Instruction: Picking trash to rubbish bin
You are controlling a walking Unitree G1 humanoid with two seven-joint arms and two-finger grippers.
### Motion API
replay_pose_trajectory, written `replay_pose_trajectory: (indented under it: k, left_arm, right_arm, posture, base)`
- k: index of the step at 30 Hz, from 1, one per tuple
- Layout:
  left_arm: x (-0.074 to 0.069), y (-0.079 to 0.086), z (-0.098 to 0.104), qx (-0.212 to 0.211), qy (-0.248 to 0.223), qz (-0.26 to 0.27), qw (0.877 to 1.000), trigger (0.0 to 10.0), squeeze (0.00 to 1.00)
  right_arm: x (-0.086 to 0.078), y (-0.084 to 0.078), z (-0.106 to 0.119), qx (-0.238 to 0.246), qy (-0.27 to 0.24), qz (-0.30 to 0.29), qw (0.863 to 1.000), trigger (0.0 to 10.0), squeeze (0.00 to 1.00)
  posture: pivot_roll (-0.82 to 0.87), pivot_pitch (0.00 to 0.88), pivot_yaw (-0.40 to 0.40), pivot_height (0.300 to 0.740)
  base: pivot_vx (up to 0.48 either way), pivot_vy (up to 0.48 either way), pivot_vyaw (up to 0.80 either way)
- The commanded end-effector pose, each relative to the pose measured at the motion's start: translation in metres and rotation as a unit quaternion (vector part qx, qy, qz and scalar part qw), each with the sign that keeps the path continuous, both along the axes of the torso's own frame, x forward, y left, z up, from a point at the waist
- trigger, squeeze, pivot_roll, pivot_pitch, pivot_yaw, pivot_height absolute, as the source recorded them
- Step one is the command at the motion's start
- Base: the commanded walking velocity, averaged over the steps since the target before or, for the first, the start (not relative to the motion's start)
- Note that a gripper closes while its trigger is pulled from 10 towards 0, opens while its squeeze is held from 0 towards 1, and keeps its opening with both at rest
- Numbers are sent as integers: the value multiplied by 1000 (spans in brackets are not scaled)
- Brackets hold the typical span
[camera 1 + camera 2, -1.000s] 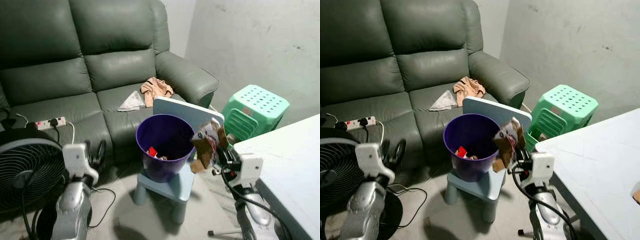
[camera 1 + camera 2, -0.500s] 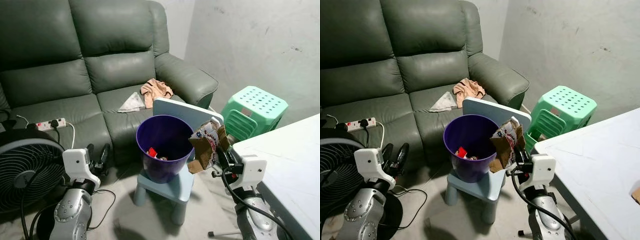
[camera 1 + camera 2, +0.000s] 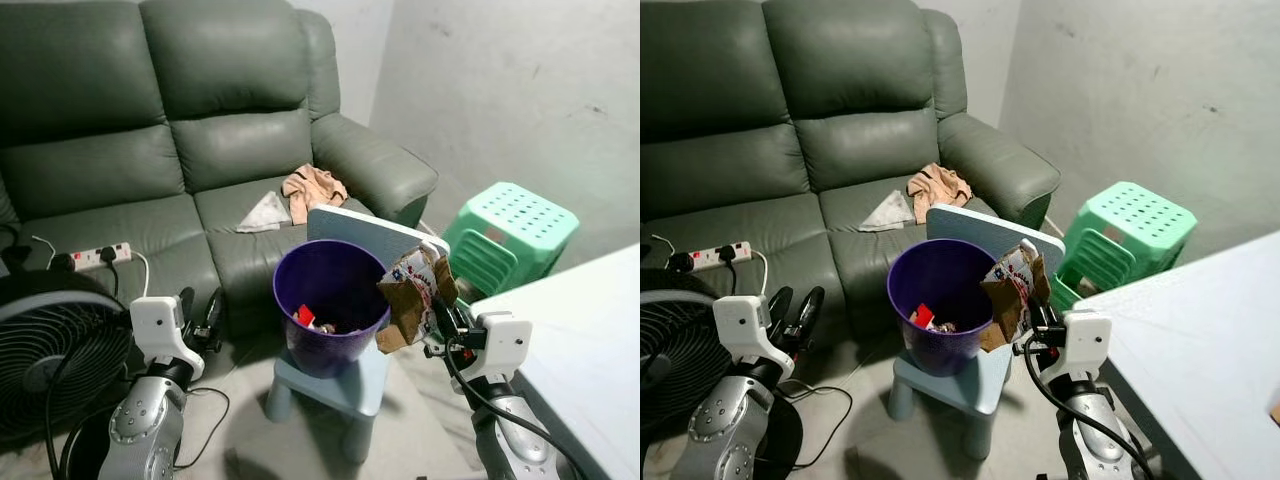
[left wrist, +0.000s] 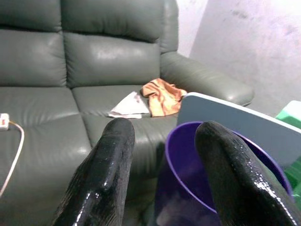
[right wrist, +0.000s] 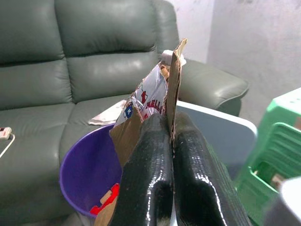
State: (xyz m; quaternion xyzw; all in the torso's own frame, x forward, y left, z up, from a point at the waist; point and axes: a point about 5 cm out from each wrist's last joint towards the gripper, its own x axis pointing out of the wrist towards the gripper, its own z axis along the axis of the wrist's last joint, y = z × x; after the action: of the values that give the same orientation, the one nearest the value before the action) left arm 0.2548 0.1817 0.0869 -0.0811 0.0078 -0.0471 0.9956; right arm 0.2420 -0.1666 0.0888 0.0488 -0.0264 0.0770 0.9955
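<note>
Presently, right gripper (image 3: pixel 437 312): fingers clamped on a torn cardboard carton (image 3: pixel 412 295), held at the right rim of the purple bin (image 3: pixel 330 305).
Bin: set on a light blue stool (image 3: pixel 330 388); red and pale scraps are seen inside.
Board: a pale blue panel (image 3: pixel 370 232) stands just behind the bin.
Left gripper (image 3: pixel 197 310): fingers parted, nothing held, left of the bin.
Surroundings: green sofa (image 3: pixel 190 130) with cloth (image 3: pixel 312 188) and paper (image 3: pixel 263 212); power strip (image 3: pixel 95 257); fan (image 3: pixel 50 350); green stool (image 3: pixel 510 235); white table (image 3: pixel 590 350) at right.

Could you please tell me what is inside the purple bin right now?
Inside the purple bin, a red scrap and some small pale litter lie at the bottom; the near wall hides the rest of its floor.
</note>
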Motion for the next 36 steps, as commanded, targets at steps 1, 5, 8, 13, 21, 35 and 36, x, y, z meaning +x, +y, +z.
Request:
replay_pose_trajectory:
  k: [1,5,8,13,21,35,36]
  left_arm:
    - [0,-2,3,3,-3,-6,1000,10000,0]
    - [0,-3,5,2,-6,-8,1000,10000,0]
    - [0,-4,6,0,-6,-9,1000,10000,0]
    - [0,-4,6,3,-7,-9,1000,10000,0]
    - [-1,-7,6,15,-9,-5,1000,10000,0]
    - [-17,-22,4,60,-23,-82,995,10000,0]
    - [-19,-23,4,62,-24,-85,994,10000,0]
  right_arm:
    - [1,-1,8,1,-12,3,1000,10000,0]
    - [0,-1,8,2,-12,4,1000,10000,0]
    - [1,-1,8,2,-11,6,1000,10000,0]
    - [0,-1,7,0,-10,10,1000,10000,0]
    - [0,0,6,-7,-5,22,1000,10000,0]
    - [21,0,4,-87,16,118,989,10000,0]
    - [24,0,4,-89,18,124,988,10000,0]
  posture:
    - [-7,0,-60,740]
    - [-6,0,-60,740]
    - [-5,0,-61,740]
    - [-4,0,-61,740]
    - [-1,0,-64,740]
    - [26,0,-103,740]
    - [28,0,-103,740]
  base:
    - [345,0,0]
    - [347,0,0]
    - [346,0,0]
    - [346,0,0]
    - [42,0,0]
    - [0,0,0]
    - [0,0,0]
